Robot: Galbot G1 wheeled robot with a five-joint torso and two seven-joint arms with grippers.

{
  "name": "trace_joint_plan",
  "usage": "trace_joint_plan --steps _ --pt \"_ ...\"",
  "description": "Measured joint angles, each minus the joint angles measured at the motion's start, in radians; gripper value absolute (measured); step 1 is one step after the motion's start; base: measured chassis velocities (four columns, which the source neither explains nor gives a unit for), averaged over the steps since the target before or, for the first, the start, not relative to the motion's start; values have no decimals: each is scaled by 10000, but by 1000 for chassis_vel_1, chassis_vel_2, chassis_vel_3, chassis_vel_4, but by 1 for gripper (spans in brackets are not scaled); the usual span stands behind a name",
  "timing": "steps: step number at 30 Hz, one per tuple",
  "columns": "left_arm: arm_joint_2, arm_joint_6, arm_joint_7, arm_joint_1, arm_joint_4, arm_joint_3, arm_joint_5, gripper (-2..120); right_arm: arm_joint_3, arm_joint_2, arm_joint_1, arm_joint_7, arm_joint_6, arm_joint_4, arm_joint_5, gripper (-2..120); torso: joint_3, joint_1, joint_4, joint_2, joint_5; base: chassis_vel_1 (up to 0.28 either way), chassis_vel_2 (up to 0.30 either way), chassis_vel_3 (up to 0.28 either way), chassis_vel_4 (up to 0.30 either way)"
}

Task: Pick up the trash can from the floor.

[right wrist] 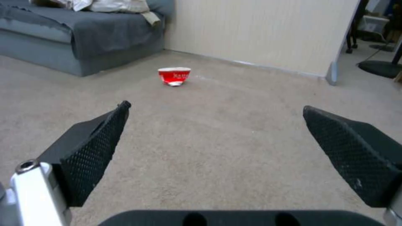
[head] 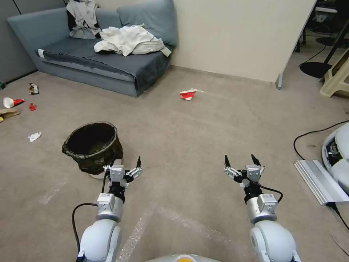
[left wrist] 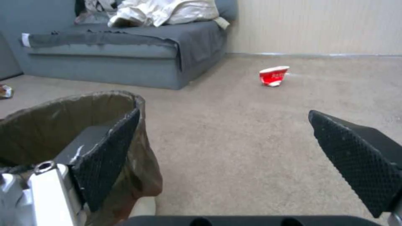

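The trash can [head: 92, 145], a small round bin lined with a crinkled dark bag over a white base, stands upright on the beige carpet floor [head: 189, 138], left of centre. My left gripper [head: 126, 160] is open and right beside the bin's near right side. In the left wrist view the trash can [left wrist: 50, 125] lies behind one finger [left wrist: 106, 150] near its rim, and the left gripper [left wrist: 224, 112] has bare carpet between its tips. Whether that finger touches the bag I cannot tell. My right gripper [head: 239, 157] [right wrist: 216, 106] hovers open over carpet, well right of the bin.
A crushed red-and-white cup [head: 188, 94] lies ahead on the carpet. A grey sofa [head: 105, 62] with heaped cloths stands at the back left, and litter [head: 14, 103] is scattered far left. A pale partition [head: 240, 36] stands behind. A cable [head: 309, 136], a metal rail [head: 318, 180] and a white device sit at the right.
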Motion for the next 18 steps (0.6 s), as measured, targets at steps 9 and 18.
trace_joint_plan --steps 9,18 --pt "610 -1437 -1605 1777 -2145 125 728 100 -148 837 -1628 1135 952 1838 -465 100 -2 -1 1 0 -4 0 0 0 0" --pt "698 -1122 -1012 1977 -1896 -178 168 100 -66 728 -1630 1135 938 1797 -457 100 -1 0 0 0 1 0 0 0 0"
